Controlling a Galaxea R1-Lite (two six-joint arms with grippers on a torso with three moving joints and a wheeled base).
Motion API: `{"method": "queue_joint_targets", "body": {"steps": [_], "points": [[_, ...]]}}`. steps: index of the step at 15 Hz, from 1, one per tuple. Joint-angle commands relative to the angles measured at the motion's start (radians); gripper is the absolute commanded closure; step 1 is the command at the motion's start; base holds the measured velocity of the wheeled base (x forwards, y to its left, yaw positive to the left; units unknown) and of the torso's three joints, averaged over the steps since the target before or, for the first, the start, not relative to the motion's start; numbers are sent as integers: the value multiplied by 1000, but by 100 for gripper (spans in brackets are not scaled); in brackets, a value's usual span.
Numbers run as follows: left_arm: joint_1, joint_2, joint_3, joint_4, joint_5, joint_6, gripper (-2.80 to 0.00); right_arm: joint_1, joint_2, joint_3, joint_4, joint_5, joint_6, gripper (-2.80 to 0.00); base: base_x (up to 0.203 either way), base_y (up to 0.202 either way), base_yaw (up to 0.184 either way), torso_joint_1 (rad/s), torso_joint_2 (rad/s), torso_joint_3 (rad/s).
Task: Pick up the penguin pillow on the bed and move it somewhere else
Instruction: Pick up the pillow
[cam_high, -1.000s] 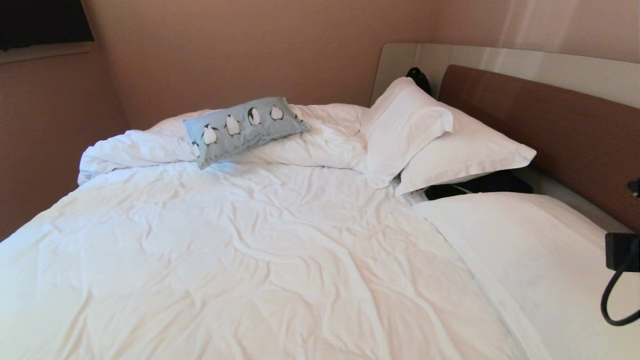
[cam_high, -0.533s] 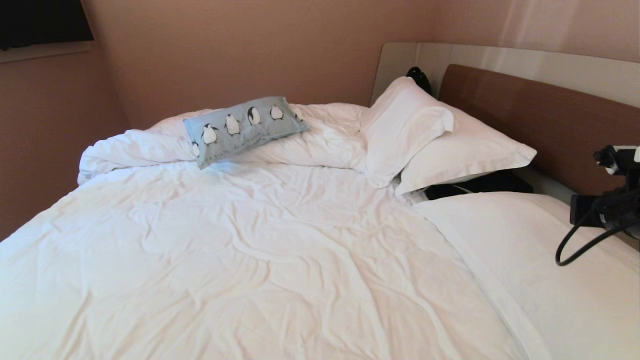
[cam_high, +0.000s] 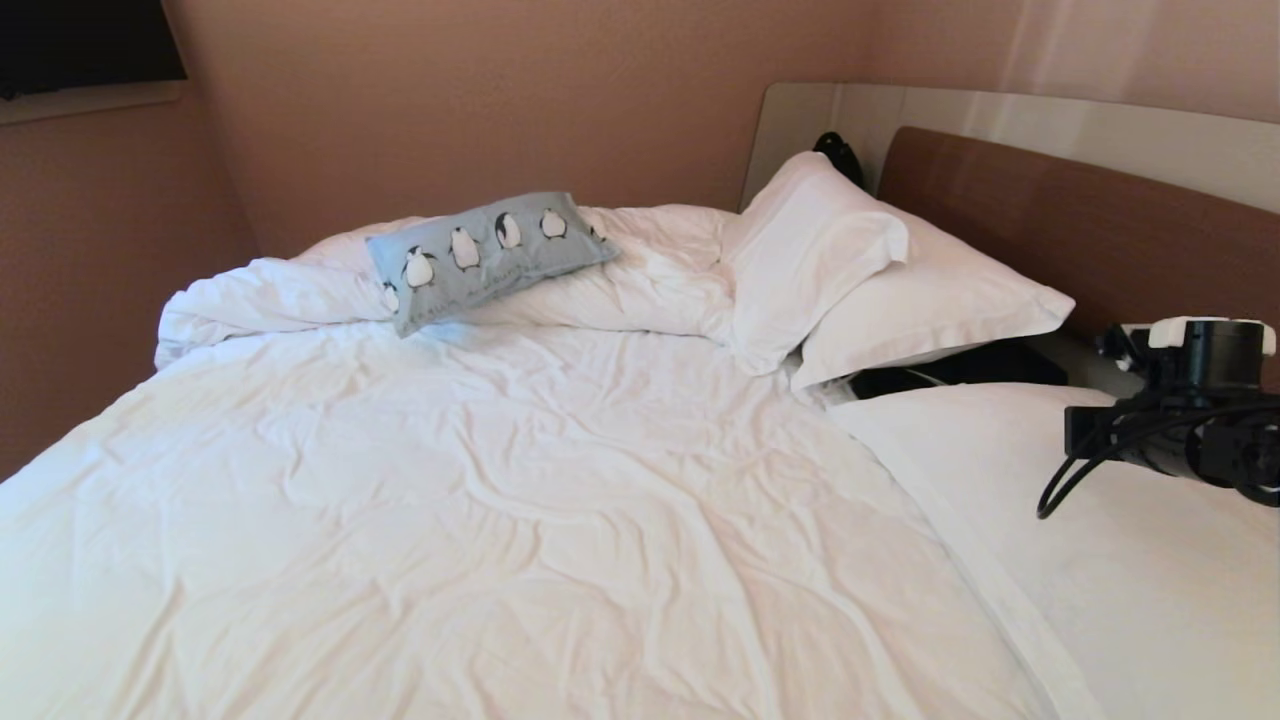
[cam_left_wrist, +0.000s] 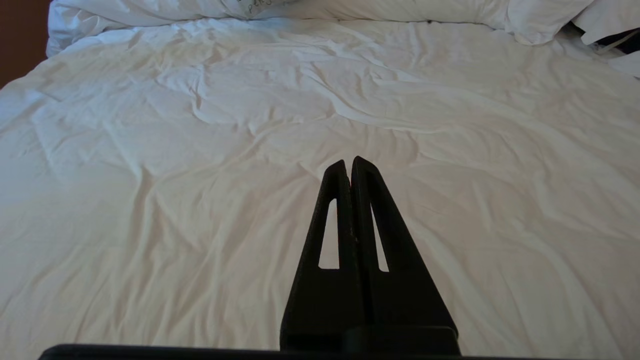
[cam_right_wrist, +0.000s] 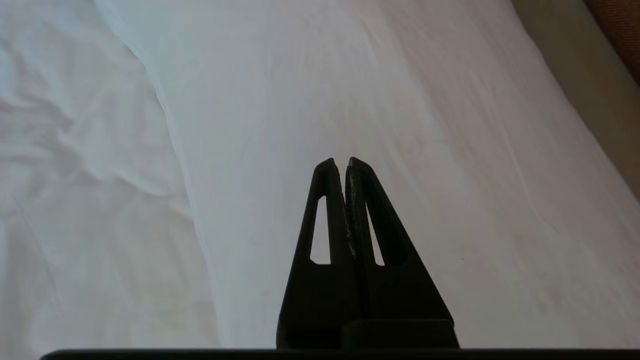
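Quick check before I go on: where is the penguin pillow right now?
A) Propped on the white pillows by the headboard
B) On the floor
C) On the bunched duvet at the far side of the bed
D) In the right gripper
C: the penguin pillow lies on the bunched duvet at the far side of the bed, while the right gripper is shut and empty.

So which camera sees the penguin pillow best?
The head view. There the whole penguin pillow shows, lying on the bunched-up duvet at the far side of the bed. The left wrist view catches only a sliver of its edge. The right wrist view shows none of it, just white bedding.
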Motion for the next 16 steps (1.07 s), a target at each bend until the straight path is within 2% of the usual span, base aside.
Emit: {"method": "queue_joint_targets", "body": {"steps": [1, 9, 10, 11, 16], "points": [[0, 0, 2, -1, 0, 0, 0, -3, 55, -20, -2, -1, -1, 0, 0, 0, 0, 0, 0, 0], [0, 0, 0, 1, 0, 0, 0, -19, 89, -46, -1, -2, -1, 0, 0, 0, 0, 0, 0, 0], [0, 0, 0, 0, 0, 0, 0, -22, 98, -46, -4, -2, 0, -86, 0, 0, 0, 0, 0, 0], [0, 0, 1, 0, 1, 0, 0, -23, 104, -51, -5, -1, 1, -280, 0, 0, 0, 0, 0, 0], [0, 0, 0, 0, 0, 0, 0, -24, 115, -63, -5, -3, 2, -280, 0, 0, 0, 0, 0, 0]]}}
